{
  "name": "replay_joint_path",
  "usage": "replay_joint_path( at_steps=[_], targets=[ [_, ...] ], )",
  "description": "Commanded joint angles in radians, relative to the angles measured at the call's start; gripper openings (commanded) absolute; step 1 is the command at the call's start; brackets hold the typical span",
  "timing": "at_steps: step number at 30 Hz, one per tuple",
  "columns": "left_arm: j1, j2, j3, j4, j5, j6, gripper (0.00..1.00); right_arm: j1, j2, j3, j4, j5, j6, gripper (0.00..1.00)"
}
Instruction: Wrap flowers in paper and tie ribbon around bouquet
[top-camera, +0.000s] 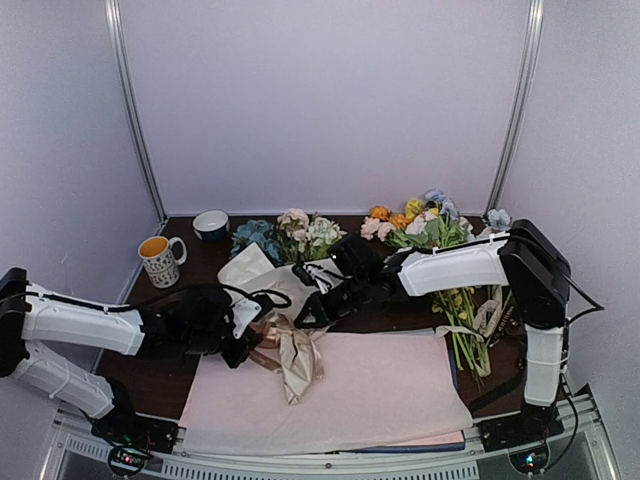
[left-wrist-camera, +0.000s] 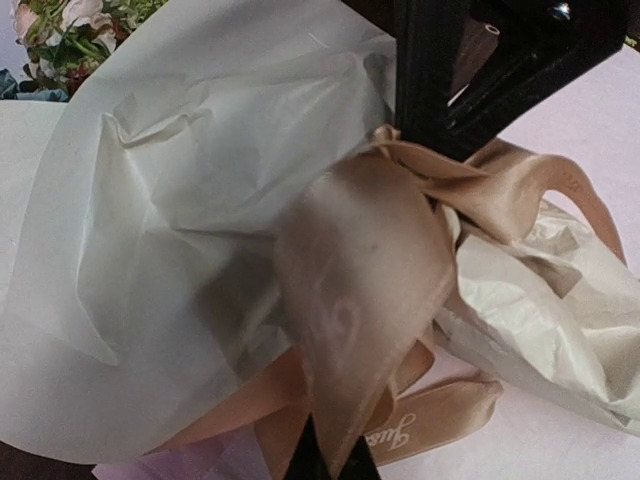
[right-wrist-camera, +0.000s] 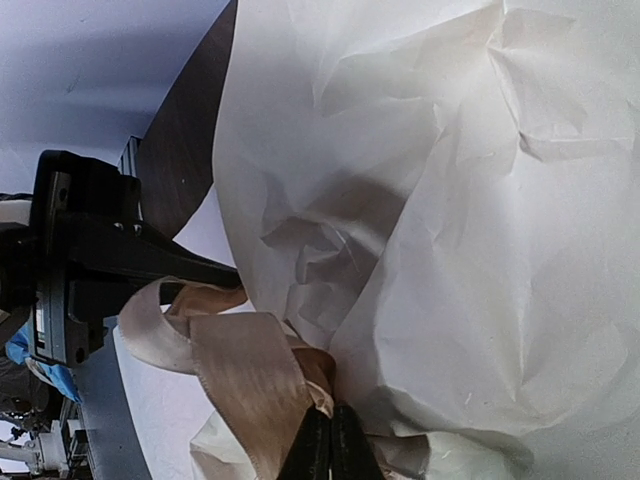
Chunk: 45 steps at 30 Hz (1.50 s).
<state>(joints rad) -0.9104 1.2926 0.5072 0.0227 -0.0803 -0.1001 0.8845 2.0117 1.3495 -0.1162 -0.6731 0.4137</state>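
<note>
The bouquet (top-camera: 293, 362) lay between the hands, its paper (left-wrist-camera: 180, 250) light, crushable and easily torn. The ribbon (left-wrist-camera: 360, 290), soft and slippery, wanted gripping by its loops: the left hand (left-wrist-camera: 330, 462) was closed tight on one, the right hand (right-wrist-camera: 330, 445) seemingly on another.

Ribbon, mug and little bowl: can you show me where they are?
ribbon (left-wrist-camera: 365, 290), left wrist view, on the big shiny loop.
mug (top-camera: 160, 268), top view, on its patterned side.
bowl (top-camera: 211, 233), top view, on its dark outer wall.
</note>
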Motion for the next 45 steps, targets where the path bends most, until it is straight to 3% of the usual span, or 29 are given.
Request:
replay_joint_path(
  at_steps=[1, 9, 19, 30, 45],
  targets=[
    [0.011, -0.024, 0.042, 0.022, -0.011, -0.013, 0.00, -0.006, -0.059, 0.014, -0.012, 0.037, -0.014, 0.01],
    [0.049, -0.085, 0.019, -0.135, -0.012, -0.190, 0.00, -0.037, -0.093, -0.036, 0.015, 0.081, 0.028, 0.00],
    [0.122, -0.075, -0.050, -0.181, 0.034, -0.336, 0.00, -0.078, -0.180, -0.189, 0.025, 0.110, 0.048, 0.00],
    [0.176, -0.022, -0.039, -0.152, 0.070, -0.323, 0.00, -0.083, -0.200, -0.228, 0.013, 0.102, 0.054, 0.00],
    [0.243, 0.011, -0.127, -0.081, 0.081, -0.414, 0.00, -0.109, -0.204, -0.391, 0.037, 0.106, 0.056, 0.00]
  ],
)
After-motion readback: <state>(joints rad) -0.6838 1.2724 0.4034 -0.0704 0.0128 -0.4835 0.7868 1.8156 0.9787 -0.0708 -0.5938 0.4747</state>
